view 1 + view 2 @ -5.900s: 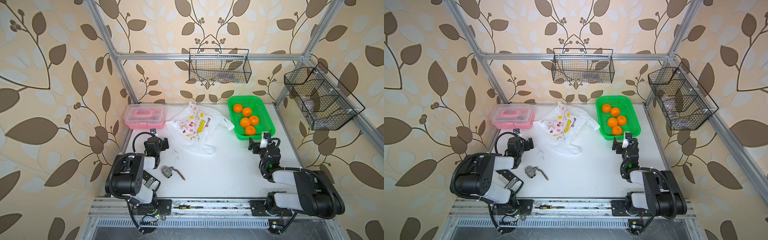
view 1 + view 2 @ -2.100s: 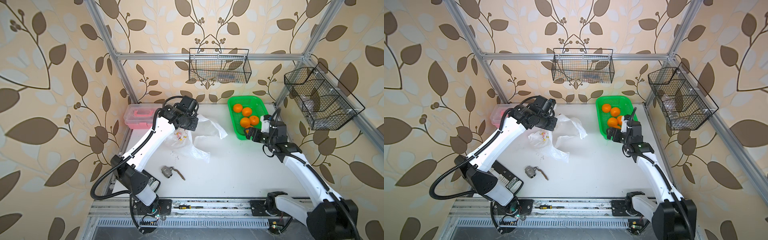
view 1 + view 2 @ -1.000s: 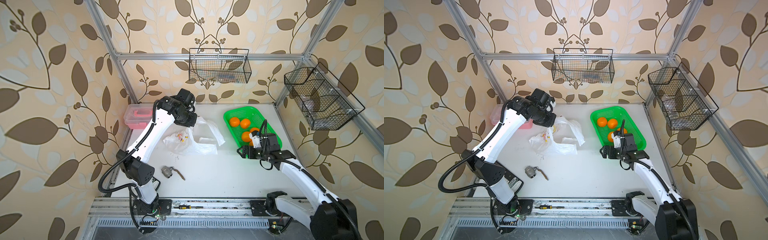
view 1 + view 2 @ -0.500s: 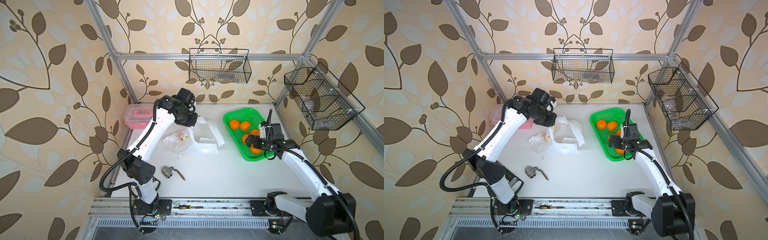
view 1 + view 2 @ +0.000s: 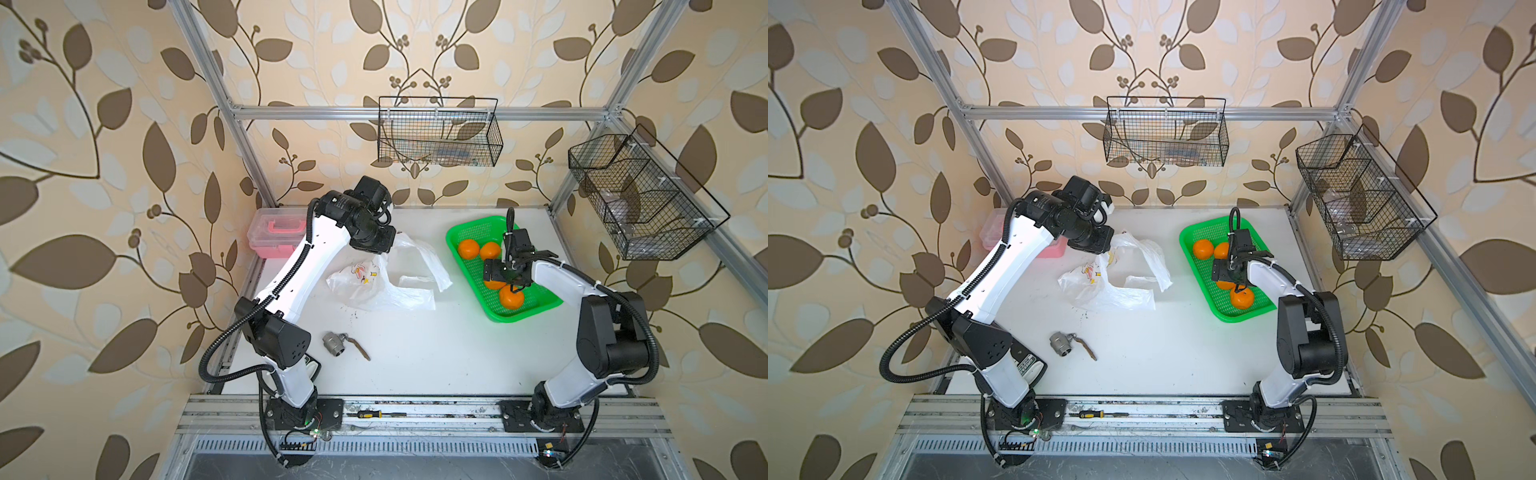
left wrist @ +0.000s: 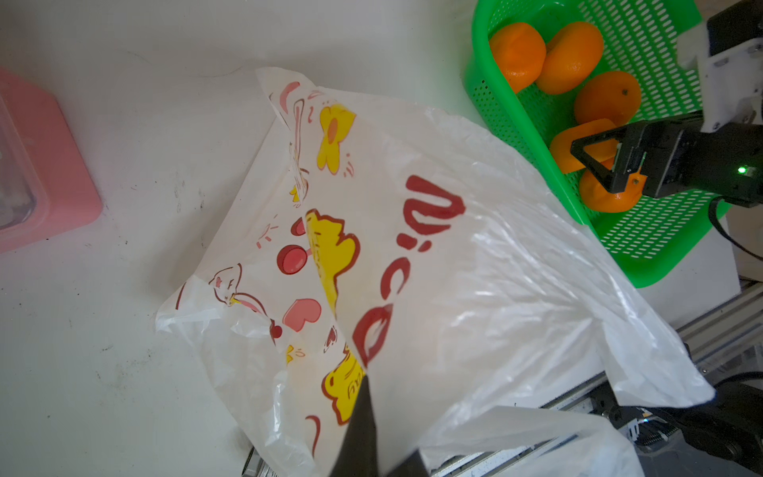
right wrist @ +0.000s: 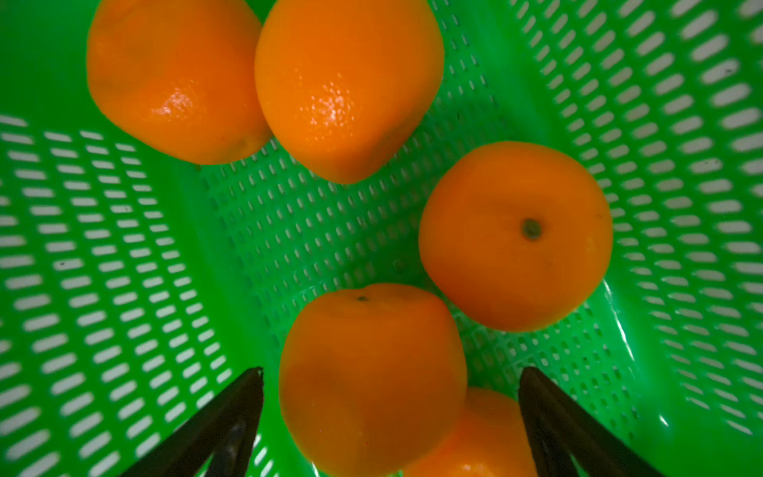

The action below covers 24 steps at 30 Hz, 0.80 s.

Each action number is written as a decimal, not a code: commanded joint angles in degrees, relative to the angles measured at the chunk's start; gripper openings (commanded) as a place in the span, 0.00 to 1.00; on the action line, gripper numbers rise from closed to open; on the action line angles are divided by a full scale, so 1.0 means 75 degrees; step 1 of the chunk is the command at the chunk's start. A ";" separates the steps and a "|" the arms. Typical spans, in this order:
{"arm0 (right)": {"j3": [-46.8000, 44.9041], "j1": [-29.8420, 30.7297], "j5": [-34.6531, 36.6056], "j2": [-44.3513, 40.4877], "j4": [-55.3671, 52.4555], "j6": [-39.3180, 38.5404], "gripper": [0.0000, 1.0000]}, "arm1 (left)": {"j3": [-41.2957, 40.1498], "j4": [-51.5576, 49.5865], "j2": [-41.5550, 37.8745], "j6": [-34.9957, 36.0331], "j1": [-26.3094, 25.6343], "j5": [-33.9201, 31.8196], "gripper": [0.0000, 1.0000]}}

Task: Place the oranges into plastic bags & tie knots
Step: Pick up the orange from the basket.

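Orange [image 7: 475, 437] — largely behind its neighbour [image 7: 371, 371]

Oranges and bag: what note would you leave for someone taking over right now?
Left gripper: shut on an edge of the thin white cartoon-printed plastic bag, lifting it.
Right gripper: open, jaws either side of one small round orange, not gripping.
All five oranges lie in the green perforated plastic basket.
Done: none bagged, no knot.
Left: bag all five, tie the bag.
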 commanded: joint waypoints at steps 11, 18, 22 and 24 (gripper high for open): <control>0.0205 0.0137 -0.0331 0.0404 0.0285 0.0018 0.65 | 0.0275 -0.0205 -0.0067 0.0128 0.0059 0.0096 0.00; -0.0572 0.0401 -0.0760 -0.2147 0.0475 0.0141 0.65 | 0.0279 -0.0181 -0.0110 0.0122 0.0059 0.0250 0.00; -0.0768 0.1021 -0.1578 -0.3767 0.0602 0.0675 0.65 | 0.0528 -0.0181 -0.0106 0.0110 0.0062 0.0270 0.00; -0.0769 0.1521 -0.1909 -0.4336 0.0803 0.1115 0.65 | 0.0522 -0.0170 -0.0099 0.0099 0.0059 0.0307 0.00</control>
